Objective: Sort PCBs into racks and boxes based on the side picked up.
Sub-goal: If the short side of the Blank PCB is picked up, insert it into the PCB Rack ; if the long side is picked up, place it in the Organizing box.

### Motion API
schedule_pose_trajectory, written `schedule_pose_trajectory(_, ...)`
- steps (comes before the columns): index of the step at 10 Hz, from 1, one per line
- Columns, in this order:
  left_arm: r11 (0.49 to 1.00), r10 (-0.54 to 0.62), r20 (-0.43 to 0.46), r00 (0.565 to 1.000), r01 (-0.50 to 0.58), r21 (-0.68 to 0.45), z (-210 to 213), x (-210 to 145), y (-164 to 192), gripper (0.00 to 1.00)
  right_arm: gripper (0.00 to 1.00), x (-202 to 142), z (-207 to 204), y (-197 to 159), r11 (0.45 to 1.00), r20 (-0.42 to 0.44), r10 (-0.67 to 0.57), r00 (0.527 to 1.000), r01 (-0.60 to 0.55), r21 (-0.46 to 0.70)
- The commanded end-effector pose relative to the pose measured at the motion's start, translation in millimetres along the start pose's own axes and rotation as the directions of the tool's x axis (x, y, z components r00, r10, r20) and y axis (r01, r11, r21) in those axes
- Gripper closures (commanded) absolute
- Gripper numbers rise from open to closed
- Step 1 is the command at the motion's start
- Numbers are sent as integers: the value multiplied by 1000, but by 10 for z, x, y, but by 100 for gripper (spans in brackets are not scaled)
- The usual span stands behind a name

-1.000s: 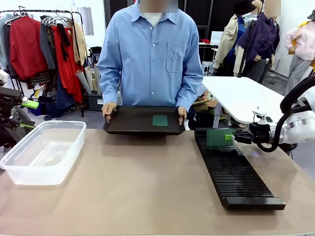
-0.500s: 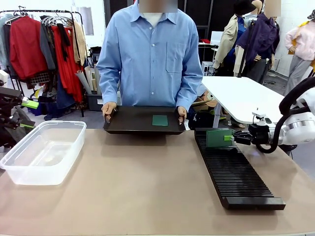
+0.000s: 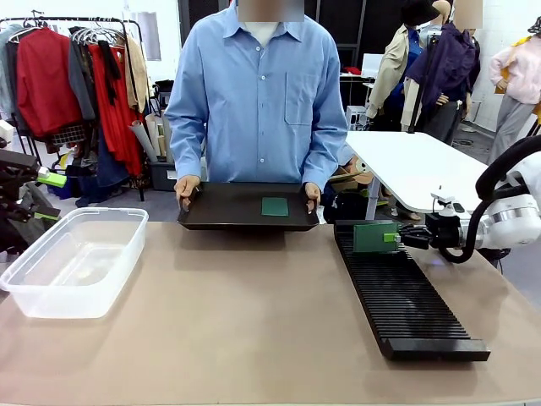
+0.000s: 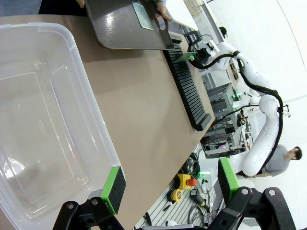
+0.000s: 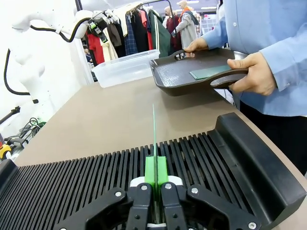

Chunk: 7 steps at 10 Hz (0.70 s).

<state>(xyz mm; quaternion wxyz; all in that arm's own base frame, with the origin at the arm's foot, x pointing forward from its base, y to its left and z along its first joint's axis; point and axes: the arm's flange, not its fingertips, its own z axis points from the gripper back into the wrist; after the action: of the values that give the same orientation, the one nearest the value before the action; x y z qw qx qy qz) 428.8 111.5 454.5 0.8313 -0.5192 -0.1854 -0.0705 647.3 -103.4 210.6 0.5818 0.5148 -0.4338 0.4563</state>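
My right gripper (image 3: 396,238) (image 5: 155,178) is shut on a green PCB (image 3: 375,238) (image 5: 154,130), held upright on edge over the far end of the long black slotted rack (image 3: 404,292) (image 5: 86,177). Its lower edge sits at the slots; whether it is inside one I cannot tell. A second PCB (image 3: 275,206) (image 5: 209,71) lies flat on the black tray (image 3: 220,211) that the person holds with both hands. My left gripper (image 4: 168,184) stands open in the air near the clear plastic box (image 3: 74,258) (image 4: 38,124), which holds nothing.
The person stands at the far edge in a blue shirt (image 3: 262,93), hands on the tray's handles. Bare brown table (image 3: 245,321) lies between the box on the left and the rack on the right. A clothes rail (image 3: 76,76) is behind.
My right gripper has shifted slightly left and down with the PCB, toward the rack's slots. The left arm, the tray and the person have not moved.
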Motion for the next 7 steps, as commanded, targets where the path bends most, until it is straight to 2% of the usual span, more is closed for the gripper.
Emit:
schedule_pose_trajectory(1,1000,10,2,1000,-10,4,8,7,-29,0,100,22,-1,-102,1000,8,-16,1000,16,-6)
schedule_pose_trajectory(7,1000,10,2,1000,-10,4,8,7,-29,0,100,-65,6,-152,1000,-11,-1,1000,1,23)
